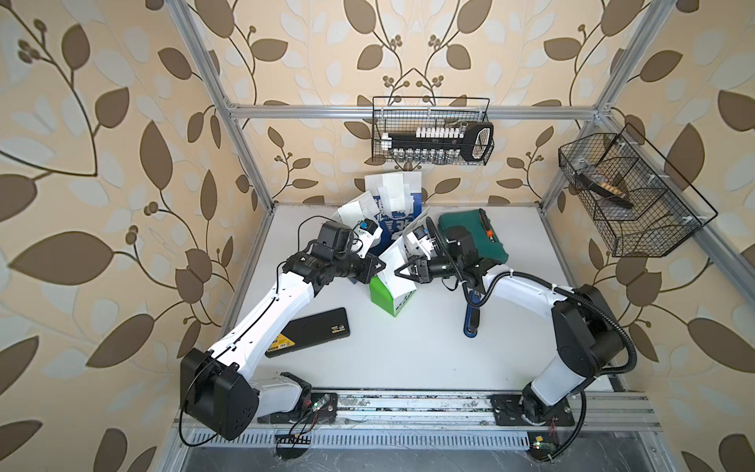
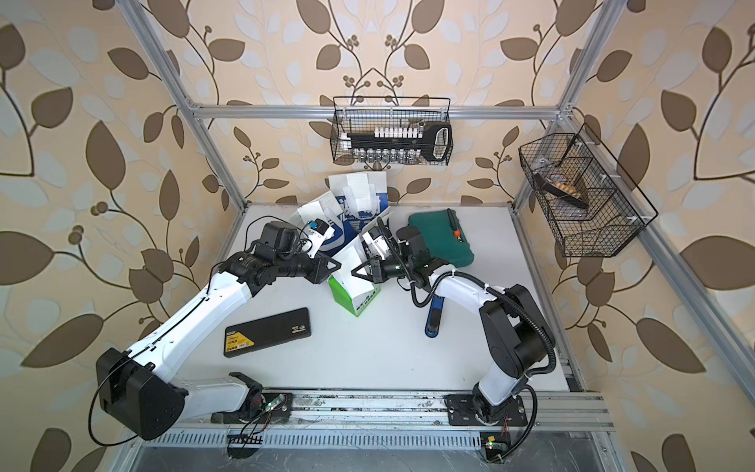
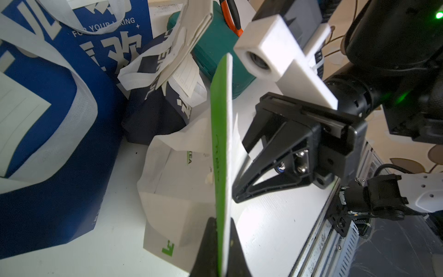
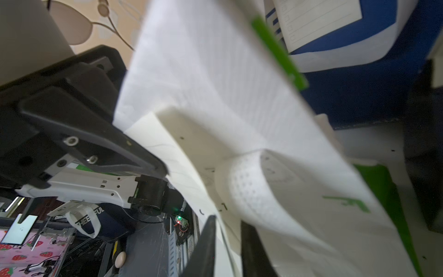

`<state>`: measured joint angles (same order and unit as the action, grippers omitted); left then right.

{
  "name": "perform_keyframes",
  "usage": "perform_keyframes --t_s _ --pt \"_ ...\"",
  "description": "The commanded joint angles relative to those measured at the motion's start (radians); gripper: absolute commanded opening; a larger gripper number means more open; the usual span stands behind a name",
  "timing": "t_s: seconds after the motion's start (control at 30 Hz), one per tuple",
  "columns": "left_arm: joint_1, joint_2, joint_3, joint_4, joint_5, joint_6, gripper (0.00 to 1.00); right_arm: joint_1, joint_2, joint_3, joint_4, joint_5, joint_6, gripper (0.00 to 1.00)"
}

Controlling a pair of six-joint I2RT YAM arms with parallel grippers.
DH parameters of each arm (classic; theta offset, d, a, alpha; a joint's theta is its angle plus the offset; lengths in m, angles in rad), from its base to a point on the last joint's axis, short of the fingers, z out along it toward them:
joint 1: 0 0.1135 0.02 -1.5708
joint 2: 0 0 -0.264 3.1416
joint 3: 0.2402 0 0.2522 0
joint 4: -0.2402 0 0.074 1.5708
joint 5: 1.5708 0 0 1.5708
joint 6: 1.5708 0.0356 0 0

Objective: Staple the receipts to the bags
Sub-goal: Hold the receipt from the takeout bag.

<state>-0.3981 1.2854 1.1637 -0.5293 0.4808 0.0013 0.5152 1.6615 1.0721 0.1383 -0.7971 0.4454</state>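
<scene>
Paper this light flops, so grip it at the rim: your left end effector (image 1: 383, 265) pinches the small white-and-green paper bag (image 1: 384, 298) mid-desk, while the right end effector (image 1: 398, 273) stands parted around the pale receipt slip (image 1: 394, 257).

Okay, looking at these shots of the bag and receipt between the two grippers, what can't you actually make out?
Receipt print: blurred, right wrist view.
Any staple joining it to the white-and-green bag: the left wrist view shows the bag panel edge-on, and it would be too small in the top views.
Blue tool: the right arm covers its far end in both top views.
</scene>
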Motion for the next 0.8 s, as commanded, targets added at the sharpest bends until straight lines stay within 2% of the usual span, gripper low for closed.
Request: perform_keyframes --t_s 0.0,0.1,0.17,0.23,0.27,0.33,0.4,0.47,0.6,0.77 --pt "-0.022 0.039 0.062 -0.065 -0.067 0.044 0.00 -0.038 -0.091 -0.037 -0.040 0.204 0.011 0.45" --pt "-0.036 0.070 0.097 -0.115 -0.086 0.084 0.00 -0.072 -0.205 -0.102 -0.147 0.506 0.056 0.55" --pt "-0.045 0.075 0.106 -0.121 -0.090 0.103 0.00 -0.079 -0.286 -0.130 -0.297 0.787 0.090 0.57" --pt "-0.062 0.082 0.113 -0.128 -0.108 0.130 0.00 -0.079 -0.330 -0.142 -0.456 1.002 0.128 0.57" --pt "-0.073 0.086 0.119 -0.138 -0.115 0.149 0.00 -0.082 -0.339 -0.145 -0.554 1.094 0.168 0.58" --pt "-0.090 0.098 0.133 -0.159 -0.118 0.186 0.00 -0.089 -0.337 -0.164 -0.660 1.189 0.204 0.59" --pt "-0.099 0.105 0.145 -0.170 -0.109 0.205 0.00 -0.102 -0.307 -0.176 -0.736 1.196 0.225 0.61" --pt "-0.100 0.106 0.157 -0.176 -0.087 0.209 0.00 -0.111 -0.267 -0.187 -0.775 1.149 0.242 0.61" --pt "-0.103 0.101 0.163 -0.172 -0.042 0.220 0.00 -0.112 -0.189 -0.232 -0.740 1.038 0.262 0.60" --pt "-0.105 0.089 0.175 -0.192 -0.021 0.253 0.00 -0.113 -0.105 -0.231 -0.738 1.005 0.254 0.49"
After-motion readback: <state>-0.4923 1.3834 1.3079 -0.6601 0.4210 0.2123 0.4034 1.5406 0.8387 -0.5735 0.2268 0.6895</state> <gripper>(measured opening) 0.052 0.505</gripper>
